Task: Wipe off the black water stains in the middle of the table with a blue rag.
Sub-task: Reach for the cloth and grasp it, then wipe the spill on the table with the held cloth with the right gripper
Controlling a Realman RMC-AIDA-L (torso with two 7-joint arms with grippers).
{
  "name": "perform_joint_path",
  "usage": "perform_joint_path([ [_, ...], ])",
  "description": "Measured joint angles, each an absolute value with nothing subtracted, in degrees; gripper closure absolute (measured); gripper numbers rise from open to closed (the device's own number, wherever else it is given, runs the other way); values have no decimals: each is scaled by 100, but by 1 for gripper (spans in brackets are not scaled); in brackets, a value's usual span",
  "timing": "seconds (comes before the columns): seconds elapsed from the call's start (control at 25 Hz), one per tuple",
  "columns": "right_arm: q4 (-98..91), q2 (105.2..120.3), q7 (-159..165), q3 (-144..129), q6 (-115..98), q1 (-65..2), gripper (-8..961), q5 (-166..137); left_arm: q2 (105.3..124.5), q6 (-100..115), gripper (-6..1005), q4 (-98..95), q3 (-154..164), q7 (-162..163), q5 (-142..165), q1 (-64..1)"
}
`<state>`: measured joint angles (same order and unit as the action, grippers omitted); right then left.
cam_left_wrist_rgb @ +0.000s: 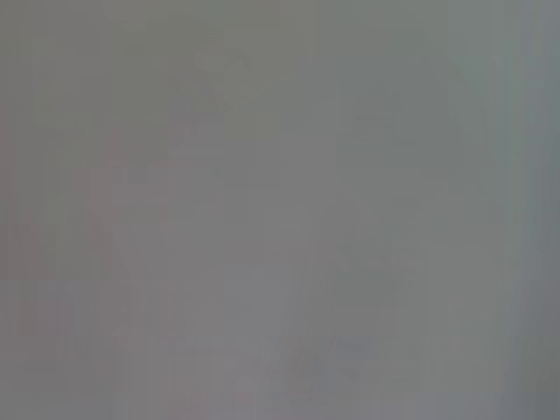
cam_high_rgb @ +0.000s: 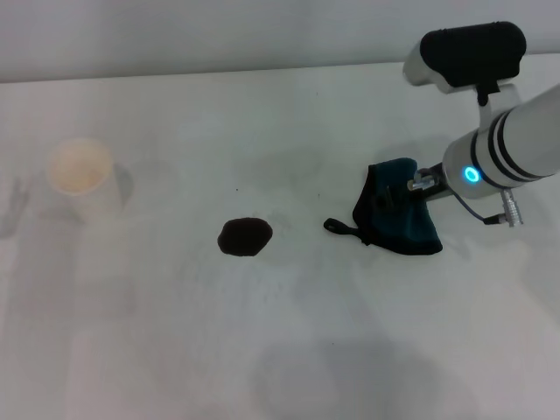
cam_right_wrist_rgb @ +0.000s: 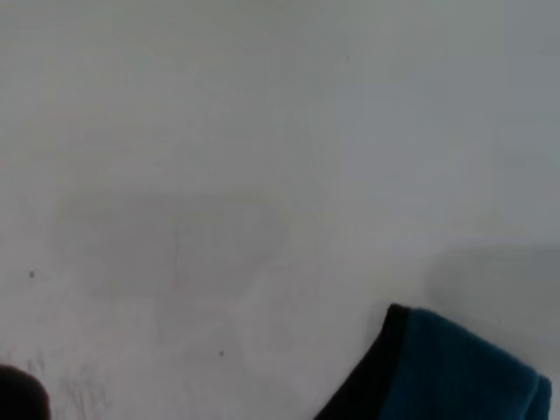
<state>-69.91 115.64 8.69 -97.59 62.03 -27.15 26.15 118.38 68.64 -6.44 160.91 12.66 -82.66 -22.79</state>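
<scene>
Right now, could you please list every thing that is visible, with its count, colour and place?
black water stains: one dark blot, near the middle of the table, apart from the rag, not yet wiped.
blue rag: one, teal-blue with black edging and a loop tab, bunched on the table to the right of the blot.
cup: one, white, upright, far to the left.
table: one, white, under everything.
right gripper: one, on the white right arm, at the rag's top; its fingers are visible.
left gripper: not visible; its wrist view shows only plain grey.
</scene>
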Motion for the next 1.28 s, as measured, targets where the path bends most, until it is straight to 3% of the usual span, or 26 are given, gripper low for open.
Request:
perform_joint_path([
  [0.04,-6941,11564,869,-9764,6201,-2730,263,2620,11838,6863,106,-639,16077,1265,-8280,-2269],
  [0.24,-6846,11566,866,-9743,6162,-2732,471,2666,11829,6863,106,-632,16086,1265,-8286,-2262],
  [0.8,-6857,11542,715,-9717,5971,-2708,842,2743,11813,6864,106,-633,16108,1333,-8289,-2223],
  [1.28,-7203,11583,-843,-10736,5696,-3142,860,4297,11863,6865,106,-584,16101,1336,-8254,-2236],
])
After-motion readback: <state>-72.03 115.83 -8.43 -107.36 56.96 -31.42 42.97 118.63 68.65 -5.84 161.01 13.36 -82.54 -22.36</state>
